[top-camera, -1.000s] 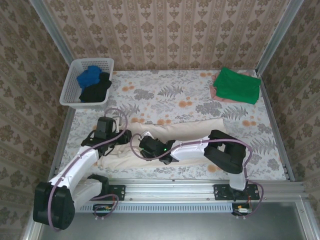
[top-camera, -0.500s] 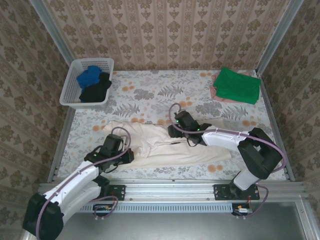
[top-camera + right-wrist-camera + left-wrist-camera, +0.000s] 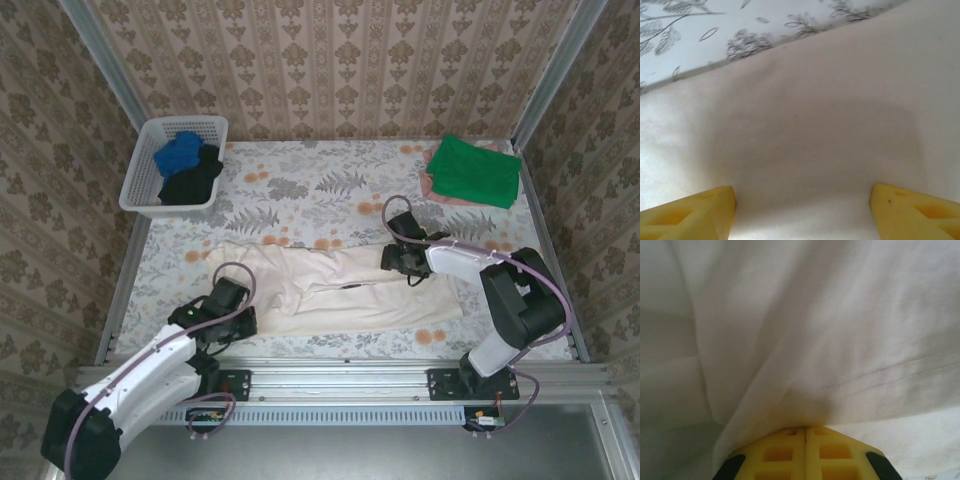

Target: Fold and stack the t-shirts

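Surface: a tabletop (image 3: 330, 190) under a pale flower-printed cover carries everything.
Main garment: a large cream t-shirt (image 3: 340, 295) of soft cloth is spread flat close to the near edge of the tabletop, its long axis running from left to right.
Far right corner: a folded bright green t-shirt (image 3: 472, 172) is laid on a pale pink t-shirt (image 3: 428, 186).
Far left corner: a blue t-shirt (image 3: 178, 155) and a black t-shirt (image 3: 192, 182) are kept in a white plastic lattice basket (image 3: 134, 185).
Left arm: the left gripper (image 3: 806, 432) is pressed together at the near left end of the cream t-shirt; a fold of it appears to be pinched.
Right arm: the right gripper (image 3: 802, 205) is spread wide and nothing is held; it is placed just above the right part of the cream t-shirt, near its far hem.
Relation: from the left gripper the cloth stretches to the right; the right end is nearer to the right arm, so a grip there is judged to be needed next.
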### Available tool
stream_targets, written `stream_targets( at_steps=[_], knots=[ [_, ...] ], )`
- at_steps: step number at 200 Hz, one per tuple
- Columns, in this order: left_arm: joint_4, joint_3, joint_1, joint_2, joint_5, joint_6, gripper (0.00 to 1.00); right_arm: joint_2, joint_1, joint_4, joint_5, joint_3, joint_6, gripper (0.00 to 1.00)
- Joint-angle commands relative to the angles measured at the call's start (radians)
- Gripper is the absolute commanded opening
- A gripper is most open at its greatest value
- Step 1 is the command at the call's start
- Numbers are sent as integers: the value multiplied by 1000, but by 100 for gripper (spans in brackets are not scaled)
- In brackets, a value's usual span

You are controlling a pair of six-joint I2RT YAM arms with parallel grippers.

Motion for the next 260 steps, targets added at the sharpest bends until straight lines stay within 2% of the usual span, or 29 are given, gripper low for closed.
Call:
stream_targets(
  at_steps=[1, 17, 39, 52, 65, 73, 89, 107, 137, 169, 183, 205, 240, 260],
  knots=[
    [-33, 90, 3, 20, -31, 25, 6, -9, -19, -51, -43, -3, -4, 75],
    [-61, 180, 4, 11, -30, 61, 9, -55, -27, -76, -32, 2, -12, 75],
    [-119, 316, 7, 24, -88, 120, 15, -126, -32, -68, -33, -7, -18, 75],
    [-89, 357, 27, 66, -116, 178, 21, -132, -32, -51, -53, -2, -18, 75],
    [7, 367, 90, 146, -60, 232, 25, -108, -32, -25, -79, 9, -16, 74],
    [105, 362, 142, 220, 16, 263, 26, -80, -31, -21, -93, 25, -16, 74],
    [223, 392, 219, 398, 106, 285, 22, -20, -33, -37, -95, 60, -8, 73],
    [245, 425, 260, 548, 72, 303, 16, 16, -48, -72, -72, 77, 20, 72],
    [314, 379, 386, 652, 73, 295, 15, 15, -118, -106, -76, 64, 99, 70],
    [299, 389, 466, 741, 71, 308, 15, -20, -199, -65, -121, -10, 112, 70],
    [327, 385, 479, 770, 96, 308, 15, -35, -231, -58, -154, -27, 97, 69],
    [317, 396, 482, 801, 97, 308, 12, -78, -257, -112, -105, -32, 67, 70],
    [277, 402, 479, 750, 94, 297, 13, -175, -308, -129, -123, -68, 32, 71],
    [235, 437, 450, 681, 64, 315, 22, -245, -280, -139, -137, -56, -2, 70]
  ],
)
